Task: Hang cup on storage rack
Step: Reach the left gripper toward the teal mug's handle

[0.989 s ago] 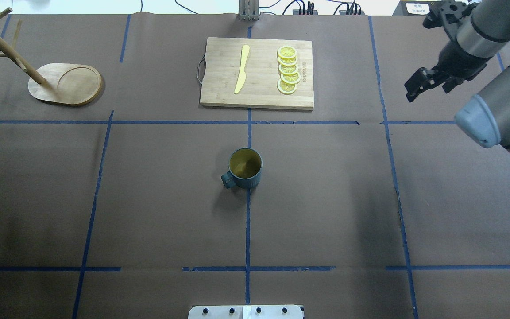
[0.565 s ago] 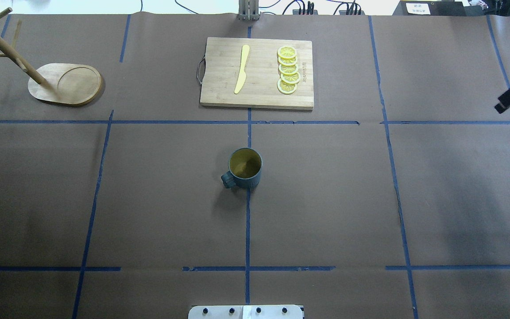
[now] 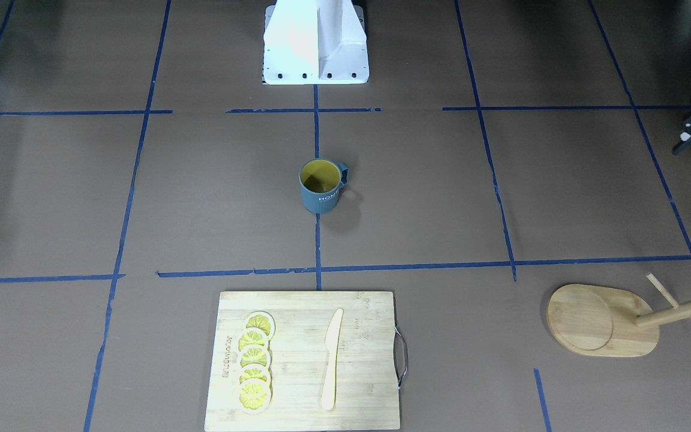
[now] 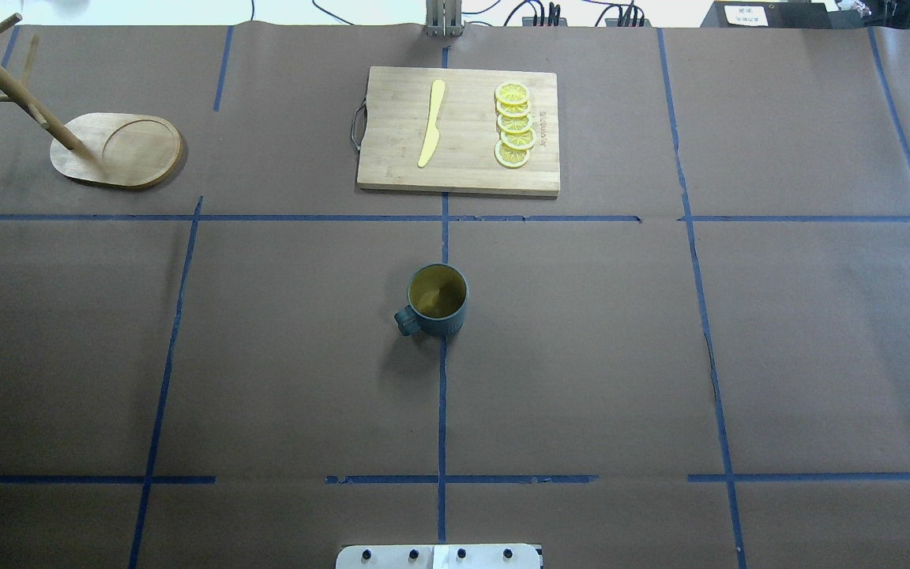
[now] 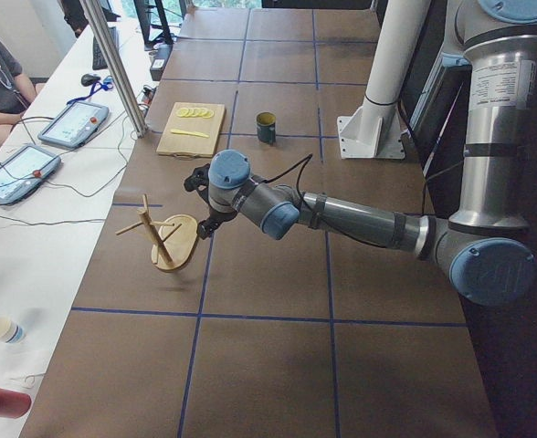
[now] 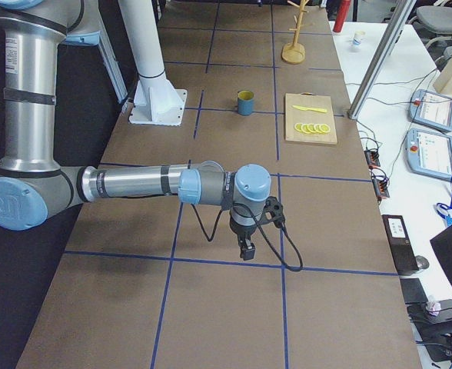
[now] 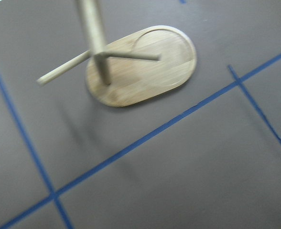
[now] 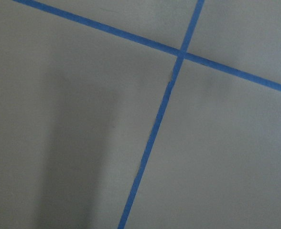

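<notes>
The cup (image 4: pixel 438 300) stands upright at mid-table on a blue tape line, untouched, its handle (image 4: pixel 404 320) turned toward the robot's left. The rack (image 4: pixel 115 150) sits well apart at the far left corner, pegs bare. The left gripper (image 3: pixel 690 135) hovers near the rack, cropped at the front view's edge, its jaws parted. The right gripper (image 6: pixel 245 247) hangs over bare table at the robot's right, seen only from the side, its jaws likewise parted. Beyond the cup lies a board (image 4: pixel 392 134) with lemon slices (image 4: pixel 514 126) and a knife (image 4: pixel 432 122).

The cup looks rigid, likely ceramic, with some weight, and would chip if dropped. Its wall looks smooth. A pinch on the rim opposite the handle seems best, leaving the loop free for a peg.
</notes>
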